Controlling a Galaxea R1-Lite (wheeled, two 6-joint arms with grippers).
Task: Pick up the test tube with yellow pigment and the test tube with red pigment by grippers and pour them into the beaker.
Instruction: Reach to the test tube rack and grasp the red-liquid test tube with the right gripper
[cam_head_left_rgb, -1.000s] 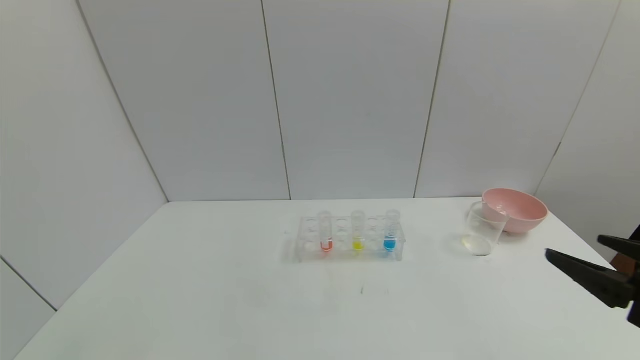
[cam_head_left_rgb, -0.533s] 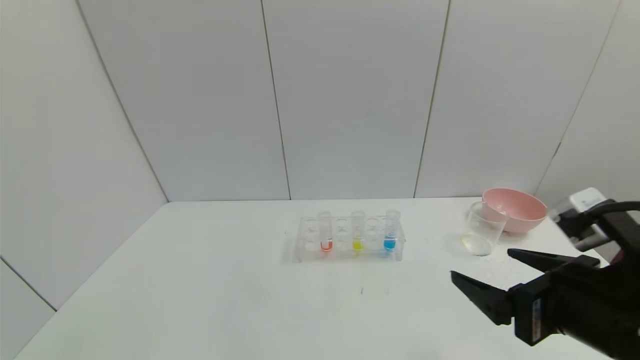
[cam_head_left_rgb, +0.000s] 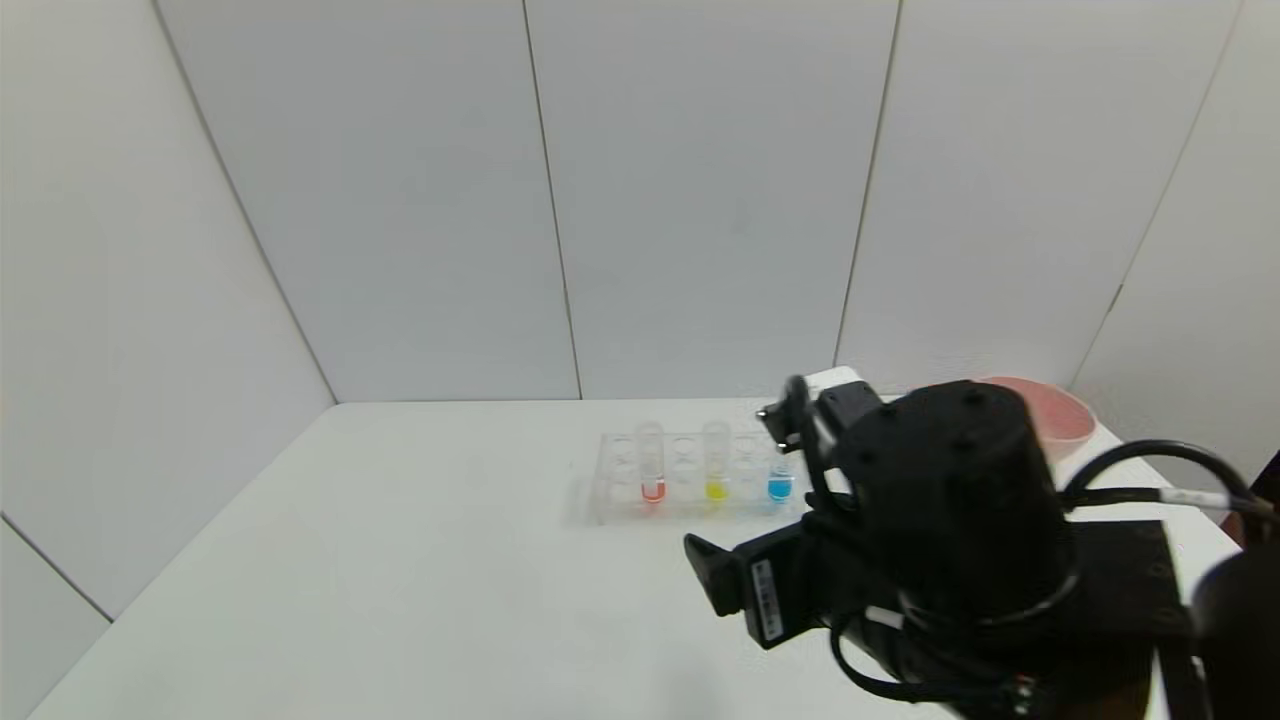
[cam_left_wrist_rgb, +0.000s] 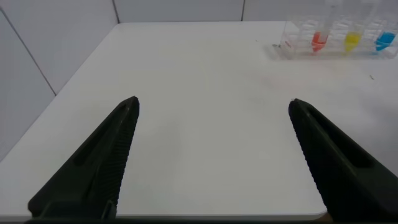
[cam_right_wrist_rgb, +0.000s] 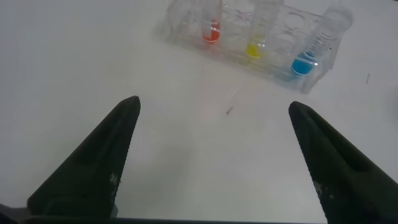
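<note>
The test tube with red pigment (cam_head_left_rgb: 652, 472) and the test tube with yellow pigment (cam_head_left_rgb: 716, 468) stand upright in a clear rack (cam_head_left_rgb: 618, 482) at mid-table. Both show in the right wrist view, red (cam_right_wrist_rgb: 212, 31) and yellow (cam_right_wrist_rgb: 254, 48), and far off in the left wrist view, red (cam_left_wrist_rgb: 319, 41) and yellow (cam_left_wrist_rgb: 352, 41). My right gripper (cam_right_wrist_rgb: 212, 106) is open and empty, above the table just in front of the rack; one finger (cam_head_left_rgb: 712, 578) shows in the head view. My left gripper (cam_left_wrist_rgb: 212, 102) is open and empty over the table's front left. The right arm hides the beaker.
A blue-liquid tube (cam_head_left_rgb: 780, 486) stands at the rack's right end. A pink bowl (cam_head_left_rgb: 1062, 412) peeks out behind the right arm at the back right. The white table (cam_head_left_rgb: 400, 560) is walled by white panels behind and to the left.
My right arm has swung in from the right edge towards the rack and now covers the beaker and most of the bowl. The tubes have not moved.
</note>
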